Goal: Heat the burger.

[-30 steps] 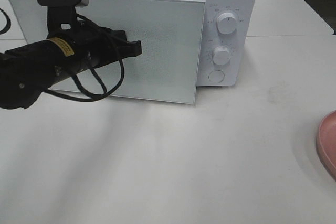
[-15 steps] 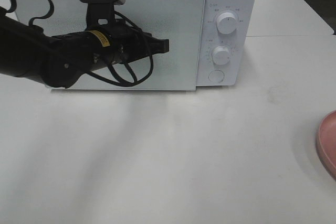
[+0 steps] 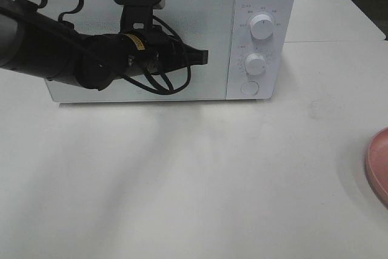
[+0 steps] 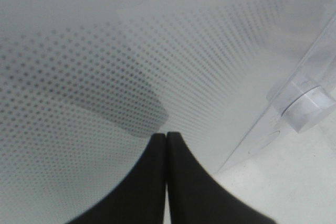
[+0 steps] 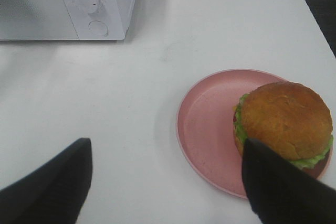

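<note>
Door (image 3: 139, 40) of the microwave (image 3: 260, 34) has just swung shut under the clenched left gripper (image 4: 166, 136), yet the burger (image 5: 284, 120) sits on its plate (image 5: 207, 129) between the spread right gripper (image 5: 165, 179), so nothing's heating.

A white surface (image 3: 200, 174) is seen, on which two things are carried directly. A white microwave oven (image 3: 260, 4) is set at the far side of it, with its door closed flush and its two round dials and a round button facing forward. A round pink plate (image 5: 210, 129) is laid well apart from the microwave oven, toward the near right of it as seen from the high camera, where only the plate's edge is caught at the frame border. The stretch of surface between the microwave oven and the plate is marked by faint smudges. A seam is visible in the surface just right of the microwave oven.
</note>
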You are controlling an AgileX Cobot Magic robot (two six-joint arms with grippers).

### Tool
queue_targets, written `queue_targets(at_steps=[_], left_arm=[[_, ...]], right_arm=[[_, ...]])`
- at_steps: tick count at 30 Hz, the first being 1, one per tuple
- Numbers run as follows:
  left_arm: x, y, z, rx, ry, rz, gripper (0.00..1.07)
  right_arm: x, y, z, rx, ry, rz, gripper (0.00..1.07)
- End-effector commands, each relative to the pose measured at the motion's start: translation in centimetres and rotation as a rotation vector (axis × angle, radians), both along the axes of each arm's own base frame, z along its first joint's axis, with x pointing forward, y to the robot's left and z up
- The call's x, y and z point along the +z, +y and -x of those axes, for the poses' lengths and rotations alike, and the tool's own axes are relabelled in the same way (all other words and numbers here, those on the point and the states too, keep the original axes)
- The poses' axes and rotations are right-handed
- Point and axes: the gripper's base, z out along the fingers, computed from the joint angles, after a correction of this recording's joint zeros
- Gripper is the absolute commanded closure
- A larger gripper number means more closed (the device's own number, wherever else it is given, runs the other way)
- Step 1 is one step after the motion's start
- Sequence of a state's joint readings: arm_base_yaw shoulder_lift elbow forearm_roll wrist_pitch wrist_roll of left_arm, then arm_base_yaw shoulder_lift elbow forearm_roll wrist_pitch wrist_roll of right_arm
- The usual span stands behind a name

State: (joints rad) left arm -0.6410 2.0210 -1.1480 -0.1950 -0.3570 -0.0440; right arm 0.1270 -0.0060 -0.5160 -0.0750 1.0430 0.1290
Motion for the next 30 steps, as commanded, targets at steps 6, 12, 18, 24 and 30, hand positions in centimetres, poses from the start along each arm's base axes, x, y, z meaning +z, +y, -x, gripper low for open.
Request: queue_targets(at_steps=[6,12,18,24,30], left_arm=[[1.8,1.1,-0.8,0.045,0.038,0.023,1.07],[2.7,1.3,2.2,-0.076,0.281,-0.173,0.96],[4.6,2.6,4.7,-0.126,0.458,-0.291,0.19],[6.3,3.9,7.0,-0.155,0.597,-0.371,0.06],[9.0,5.8,9.9,-0.189,0.733,-0.454,0.06]], right_arm=[[-0.1,-0.1,0.3,0.000,-0.028,0.007,0.32],[-0.1,-0.1,0.3,0.000,-0.028,0.007,0.32],[-0.1,-0.1,0.3,0.000,-0.028,0.007,0.32],[-0.1,-0.1,0.3,0.000,-0.028,0.007,0.32],[-0.1,-0.1,0.3,0.000,-0.028,0.007,0.32]])
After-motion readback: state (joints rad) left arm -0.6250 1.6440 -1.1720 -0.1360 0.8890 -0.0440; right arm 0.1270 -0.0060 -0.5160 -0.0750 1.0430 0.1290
